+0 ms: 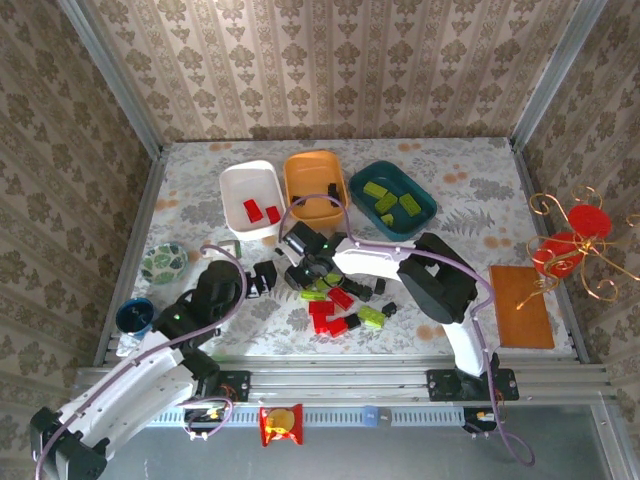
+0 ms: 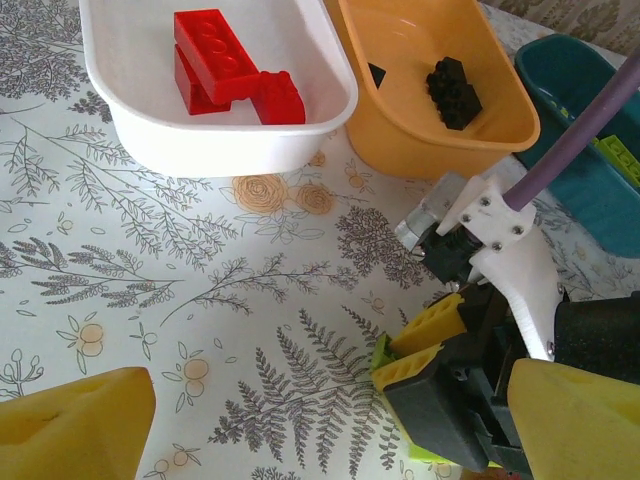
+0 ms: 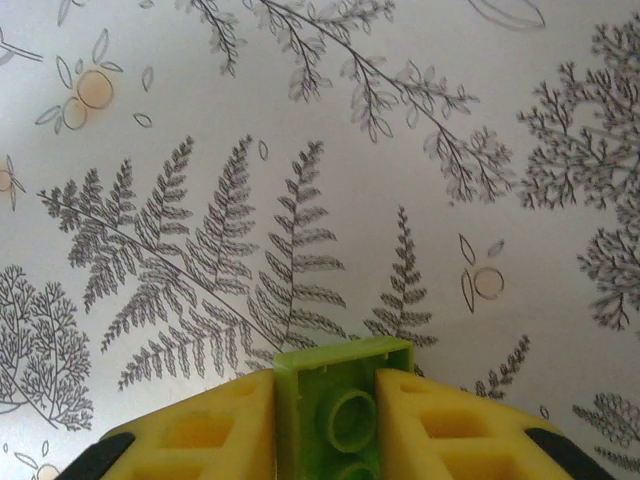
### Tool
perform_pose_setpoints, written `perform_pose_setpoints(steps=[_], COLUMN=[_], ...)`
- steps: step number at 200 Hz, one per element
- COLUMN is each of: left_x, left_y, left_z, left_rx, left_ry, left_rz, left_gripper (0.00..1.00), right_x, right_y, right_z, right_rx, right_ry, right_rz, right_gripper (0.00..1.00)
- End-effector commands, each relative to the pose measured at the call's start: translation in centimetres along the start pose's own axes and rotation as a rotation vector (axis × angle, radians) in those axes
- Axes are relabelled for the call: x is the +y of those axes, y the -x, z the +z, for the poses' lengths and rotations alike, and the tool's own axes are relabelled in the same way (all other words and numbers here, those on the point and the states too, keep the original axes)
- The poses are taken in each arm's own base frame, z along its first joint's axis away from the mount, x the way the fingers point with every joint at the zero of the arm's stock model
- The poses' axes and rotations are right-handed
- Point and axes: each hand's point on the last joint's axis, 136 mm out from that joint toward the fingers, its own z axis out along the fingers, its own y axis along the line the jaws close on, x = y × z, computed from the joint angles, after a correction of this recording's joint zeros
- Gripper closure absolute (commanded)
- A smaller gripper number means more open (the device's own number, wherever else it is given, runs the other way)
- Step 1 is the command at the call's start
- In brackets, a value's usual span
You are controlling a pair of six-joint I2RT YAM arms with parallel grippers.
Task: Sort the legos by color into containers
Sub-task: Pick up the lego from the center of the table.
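The left pincer (image 1: 266,278) hangs over the fern-print table (image 1: 200,190) with its two yellow pads (image 2: 75,425) spread wide and nothing between them. Beyond it and a little to its left stands the white tray (image 1: 240,185). This holds red bricks (image 2: 215,65), two as the overhead view shows them, lying against each other. Beyond the gap between the two pincers stands the orange tray (image 1: 300,170), touching the white one, with two black pieces (image 2: 452,90) inside, apart from one another.

The right pincer (image 1: 312,287) sits just to the right of the left one and is clamped on one lime green brick (image 3: 345,400), squeezed by its sides between two yellow fingertips (image 3: 210,430). Whether that brick touches the table cannot be told.

Beyond this pincer and to its right stands the teal tray (image 1: 425,205), carrying about four lime bricks (image 1: 385,205). Loose bricks lie on the table to the right of the right pincer and nearer the arm bases. They are four red ones (image 1: 322,312) bunched together, a few lime ones (image 1: 372,316) beside them, and about three black ones (image 1: 378,288), too small to count surely.
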Motion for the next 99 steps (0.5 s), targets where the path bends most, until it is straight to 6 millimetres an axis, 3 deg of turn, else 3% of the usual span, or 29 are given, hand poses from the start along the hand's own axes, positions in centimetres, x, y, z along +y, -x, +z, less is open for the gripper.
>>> perform_pose_setpoints(steps=[1, 14, 56, 71, 99], left_x=[0.2, 0.2, 0.3, 0.3, 0.2], left_y=[-0.2, -0.4, -0.4, -0.4, -0.4], left_z=[0.2, 0.2, 0.3, 0.3, 0.5], left_rx=[0.003, 0.008, 0.008, 0.007, 0.007], left_ry=[0.008, 0.009, 0.012, 0.014, 0.01], left_rz=[-0.01, -0.009, -0.01, -0.011, -0.014], left_gripper=[0.08, 0.08, 0.07, 0.07, 0.07], right_x=[-0.3, 0.0, -0.3, -0.6, -1.0], right_y=[0.1, 0.3, -0.7, -1.2, -1.4], right_z=[0.3, 0.4, 1.1, 1.3, 1.5], right_rx=[0.009, 0.01, 0.045, 0.058, 0.056], right_ry=[-0.024, -0.014, -0.065, -0.095, -0.116], right_rz=[-0.024, -0.028, -0.045, -0.052, -0.046], right_gripper=[0.72, 0.69, 0.42, 0.43, 0.61])
